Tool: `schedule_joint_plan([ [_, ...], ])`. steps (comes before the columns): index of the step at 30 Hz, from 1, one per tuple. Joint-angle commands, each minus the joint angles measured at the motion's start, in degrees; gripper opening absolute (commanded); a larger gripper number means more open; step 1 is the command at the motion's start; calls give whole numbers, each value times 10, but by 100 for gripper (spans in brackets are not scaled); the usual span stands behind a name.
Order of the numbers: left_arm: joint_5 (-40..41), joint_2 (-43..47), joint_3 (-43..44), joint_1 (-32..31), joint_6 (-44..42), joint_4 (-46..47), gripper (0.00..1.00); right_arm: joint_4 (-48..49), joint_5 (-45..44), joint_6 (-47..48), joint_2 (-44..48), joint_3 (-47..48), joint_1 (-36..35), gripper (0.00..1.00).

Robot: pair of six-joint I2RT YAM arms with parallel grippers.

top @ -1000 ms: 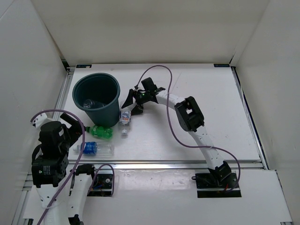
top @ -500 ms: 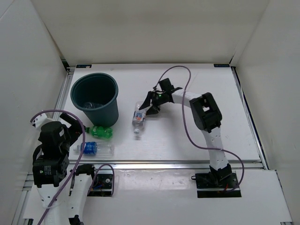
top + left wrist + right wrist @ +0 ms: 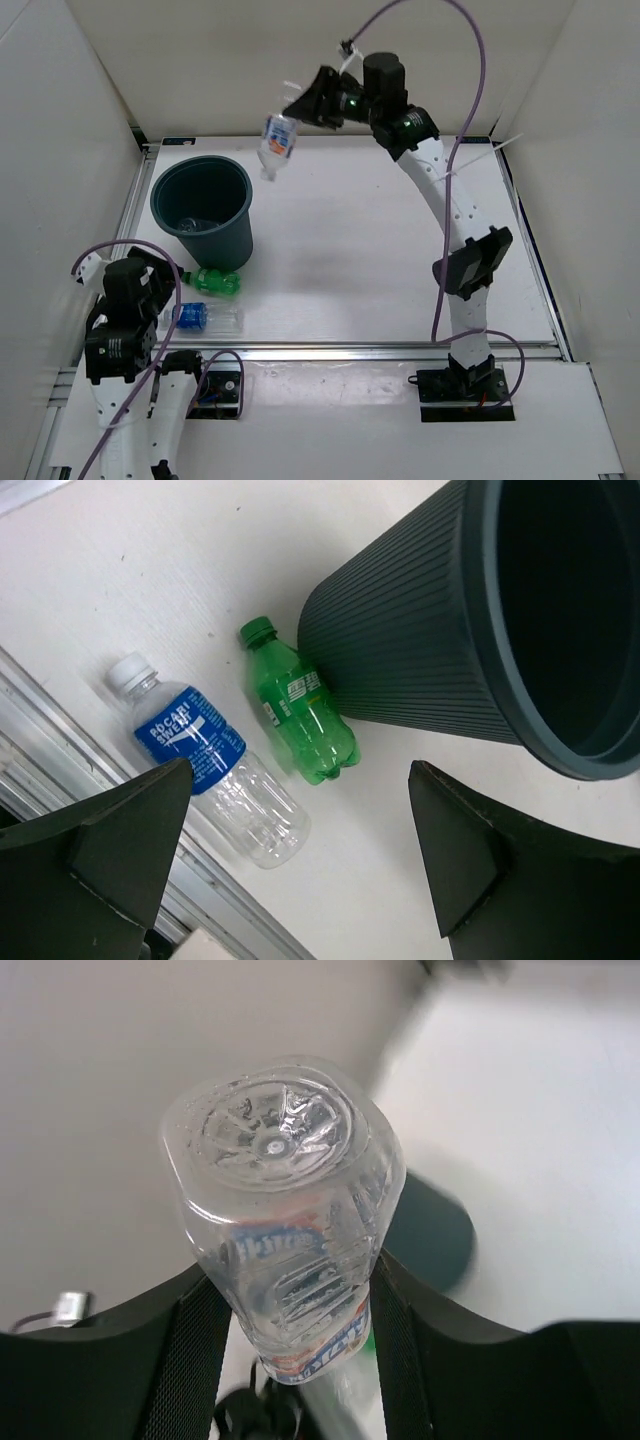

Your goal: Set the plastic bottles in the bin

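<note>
My right gripper [image 3: 300, 112] is shut on the white-red labelled clear bottle [image 3: 277, 143] and holds it high in the air, cap down, just right of and behind the teal bin [image 3: 240, 235]. In the right wrist view the bottle [image 3: 285, 1210] sits between both pads, with the bin [image 3: 435, 1245] blurred below. A nearly plain clear bottle [image 3: 187, 222] lies inside the bin. The green bottle [image 3: 215, 281] lies against the bin's base, and the blue-labelled bottle [image 3: 205, 317] lies in front of it. My left gripper [image 3: 290, 870] is open and empty above them: the green bottle [image 3: 298, 703], the blue-labelled bottle [image 3: 200, 755] and the bin [image 3: 420, 640].
White enclosure walls stand at the left, the back and the right. A metal rail [image 3: 400, 350] runs along the table's near edge, close to the blue-labelled bottle. A purple cable [image 3: 470, 60] loops over the right arm.
My right arm has lifted the white-red labelled bottle off the table and swung it up and left, to beside the bin's rim. The left arm has shifted slightly.
</note>
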State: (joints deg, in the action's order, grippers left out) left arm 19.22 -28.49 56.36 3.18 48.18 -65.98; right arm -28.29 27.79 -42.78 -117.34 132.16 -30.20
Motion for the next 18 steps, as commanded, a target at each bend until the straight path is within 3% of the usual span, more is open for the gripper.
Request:
schedule_joint_plan([
  [1, 23, -24, 2, -3, 67, -35, 100, 17, -72, 46, -44, 128, -59, 14],
  [4, -4, -48, 10, -3, 56, -35, 100, 112, -93, 46, -44, 89, -91, 16],
  [7, -10, -63, 43, -3, 56, -41, 100, 127, -126, 99, -75, 133, -143, 20],
  [11, -32, -87, 66, -3, 61, -51, 100, 168, -208, 224, -82, 109, -208, 29],
  [13, -44, -92, 66, -3, 61, -57, 100, 150, -214, 224, -95, 108, -213, 32],
  [15, -60, -99, 54, -3, 74, -57, 100, 135, -229, 241, -95, 102, -213, 54],
  [18, -92, -92, 12, -3, 104, -38, 100, 123, -255, 265, -60, 76, -213, 100],
])
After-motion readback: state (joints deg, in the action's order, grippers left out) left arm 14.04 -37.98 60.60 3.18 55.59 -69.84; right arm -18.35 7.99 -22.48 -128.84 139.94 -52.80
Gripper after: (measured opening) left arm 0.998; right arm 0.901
